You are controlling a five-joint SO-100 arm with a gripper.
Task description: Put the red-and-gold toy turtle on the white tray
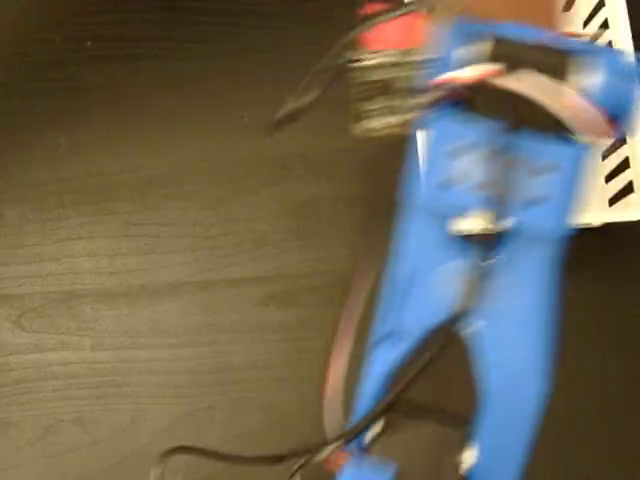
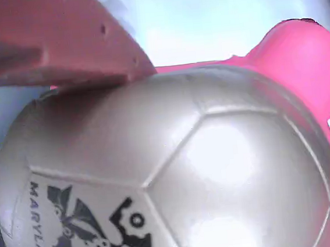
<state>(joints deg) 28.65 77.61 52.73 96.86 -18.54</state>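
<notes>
One turtle: we see the red-and-gold toy turtle (image 2: 176, 175) pressed against a pink finger (image 2: 58, 46).
Gripper (image 1: 400, 70): blurred; its grip we cannot tell.
Tray: white tray (image 1: 615, 170) beside the blue arm (image 1: 480, 280).

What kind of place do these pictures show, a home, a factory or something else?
Probably a hobby or lab tabletop set up for robot practice, not a factory. A small blue arm with loose cables stands on a dark wood-grain table, beside a white tray with black stripes, and it handles a toy turtle.
</notes>
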